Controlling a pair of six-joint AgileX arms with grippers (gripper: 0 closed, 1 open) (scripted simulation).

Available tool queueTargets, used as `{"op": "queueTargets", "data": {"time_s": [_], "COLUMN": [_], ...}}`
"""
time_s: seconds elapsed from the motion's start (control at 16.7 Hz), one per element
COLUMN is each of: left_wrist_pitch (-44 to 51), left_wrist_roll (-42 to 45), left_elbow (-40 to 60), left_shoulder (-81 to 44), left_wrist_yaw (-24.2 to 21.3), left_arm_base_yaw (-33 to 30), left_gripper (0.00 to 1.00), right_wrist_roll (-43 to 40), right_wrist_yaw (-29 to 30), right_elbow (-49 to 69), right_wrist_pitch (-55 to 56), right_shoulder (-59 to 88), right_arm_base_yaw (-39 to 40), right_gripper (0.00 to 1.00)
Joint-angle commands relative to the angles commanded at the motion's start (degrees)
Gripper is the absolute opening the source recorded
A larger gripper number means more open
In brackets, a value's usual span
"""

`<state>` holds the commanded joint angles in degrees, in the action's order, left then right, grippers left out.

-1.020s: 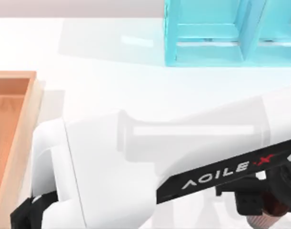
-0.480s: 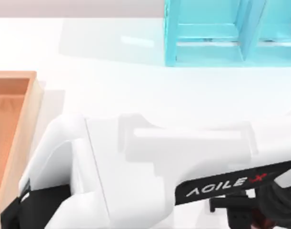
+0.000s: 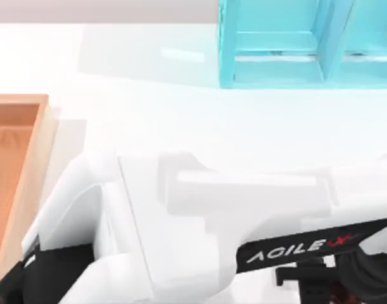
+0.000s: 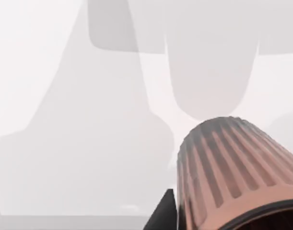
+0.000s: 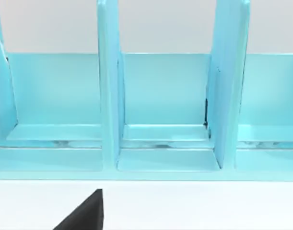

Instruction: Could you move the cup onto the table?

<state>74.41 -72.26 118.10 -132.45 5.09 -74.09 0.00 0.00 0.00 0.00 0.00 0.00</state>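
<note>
Along the bottom of the top view, the left arm point(image 3: 180, 234) is stretching across the frame from lower left to lower right, its left gripper point(image 3: 323, 288) sitting at the bottom right edge. Compared with a second ago, the arm is lying lower and farther right, and the copper-brown ribbed cup point(image 4: 237, 177), then peeking out below the gripper, is now slipping past the frame's bottom edge there. At the lower right of the left wrist view the cup is showing close up, over the white table point(image 4: 64, 120); one dark finger point(image 4: 163, 213) is lying against its side, so the gripper is apparently pinching it. The wooden tray point(image 3: 16, 164) is sitting at the left, the turquoise shelf unit point(image 3: 294, 50) at the upper right. The right gripper point(image 5: 84, 213) is facing that shelf; whether its fingers are spread, I cannot tell.
</note>
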Motion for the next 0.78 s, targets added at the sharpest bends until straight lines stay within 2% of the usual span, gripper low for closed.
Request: {"op": "queueTargets", "data": {"time_s": [0.72, 0.78], "left_wrist_pitch": [0.00, 0.00], "left_wrist_roll": [0.00, 0.00], "left_elbow": [0.00, 0.00], "left_shoulder": [0.00, 0.00], "left_wrist_yaw": [0.00, 0.00], "left_arm_base_yaw": [0.00, 0.00], "left_gripper": [0.98, 1.00], "right_wrist_roll": [0.00, 0.00], "right_wrist_yaw": [0.00, 0.00], "right_elbow": [0.00, 0.00], "right_wrist_pitch": [0.00, 0.00], "right_shoulder": [0.00, 0.00], "right_arm_base_yaw": [0.00, 0.00], "right_gripper": [1.00, 1.00]}}
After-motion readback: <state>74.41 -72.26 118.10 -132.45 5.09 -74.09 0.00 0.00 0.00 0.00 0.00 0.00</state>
